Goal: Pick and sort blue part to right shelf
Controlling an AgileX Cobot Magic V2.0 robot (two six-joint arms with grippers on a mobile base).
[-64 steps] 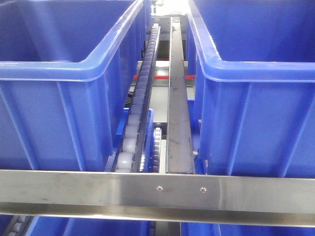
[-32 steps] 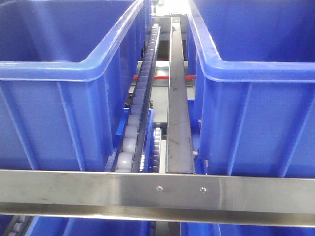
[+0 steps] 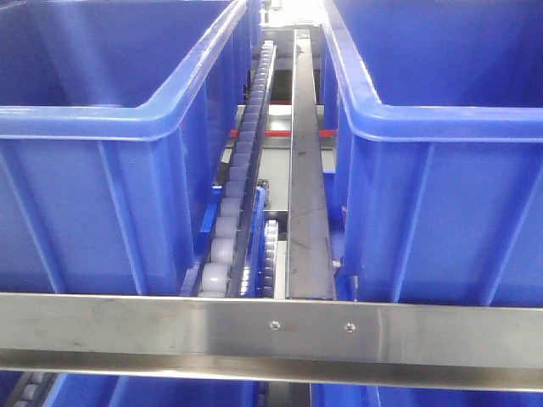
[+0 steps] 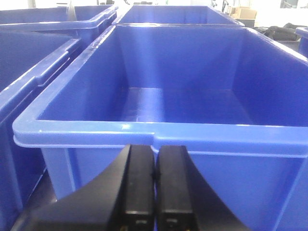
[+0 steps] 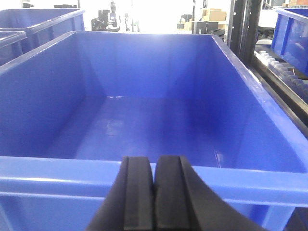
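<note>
Two deep blue plastic bins [image 3: 110, 153] [image 3: 441, 161] open on top; narrow gap between blocked by roller track [image 3: 242, 186], steel rail [image 3: 307, 186]; brushed-metal crossbar [image 3: 271, 335] spans front edge.

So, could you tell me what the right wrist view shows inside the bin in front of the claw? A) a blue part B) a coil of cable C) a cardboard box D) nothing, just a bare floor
D: the bin's floor is bare blue plastic, and the right claw sits shut, with nothing between its fingers, at the near rim.
</note>
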